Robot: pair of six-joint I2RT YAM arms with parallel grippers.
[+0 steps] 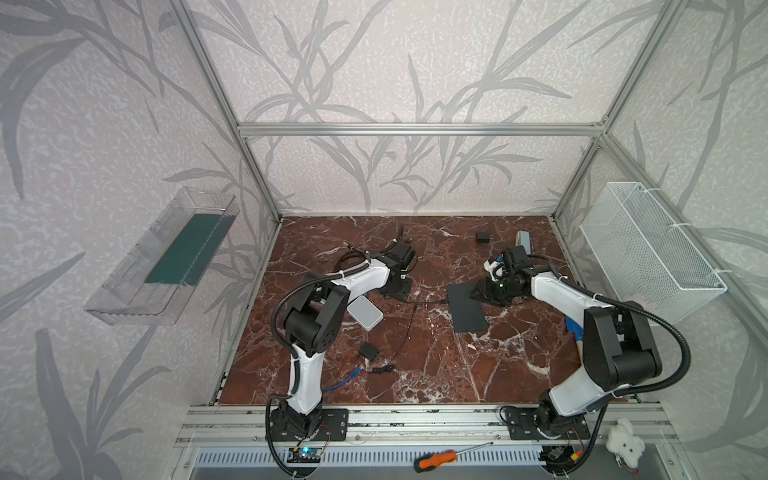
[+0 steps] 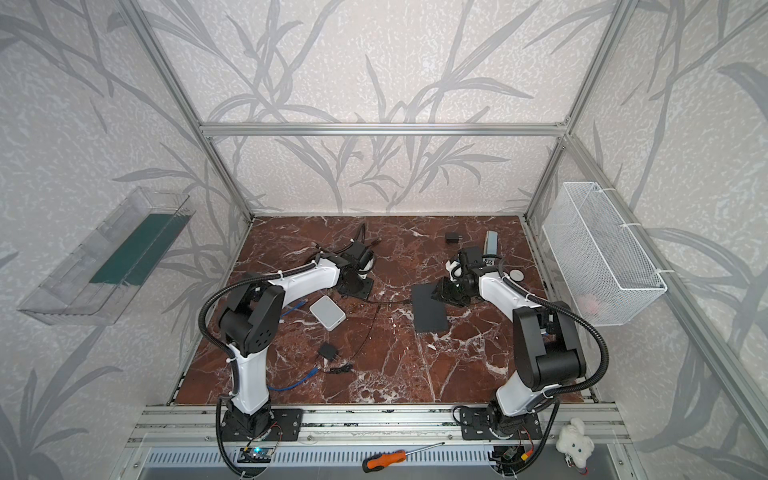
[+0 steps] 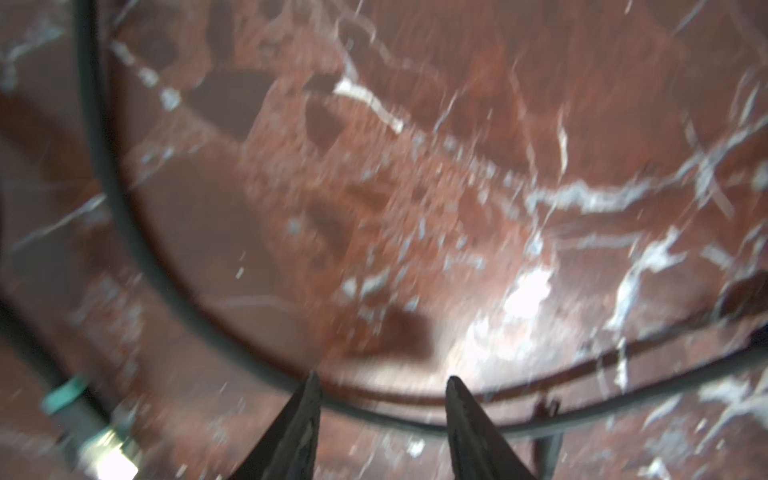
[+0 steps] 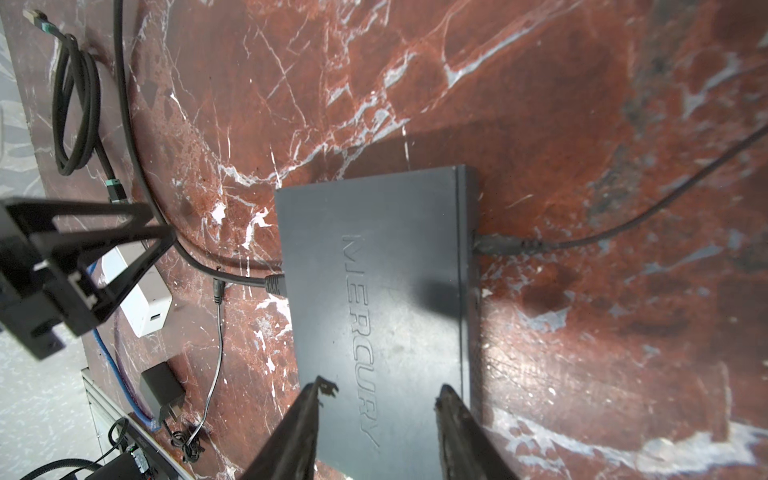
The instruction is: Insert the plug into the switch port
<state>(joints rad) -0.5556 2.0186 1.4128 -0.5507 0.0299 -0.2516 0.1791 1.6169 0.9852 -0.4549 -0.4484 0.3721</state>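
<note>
Left end effector [image 3: 382, 380] open, low over thick cable [image 3: 89, 83]; right end effector [image 4: 382, 386] open above slab [image 4: 374, 270].

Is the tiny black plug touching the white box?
Apart. In the right wrist view, bare table shows between the plug and the white box.

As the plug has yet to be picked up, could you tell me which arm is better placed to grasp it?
Probably the left. The left gripper stands open close to the plug and the white box; the right gripper, also open, hovers over the dark grey slab, farther off.
</note>
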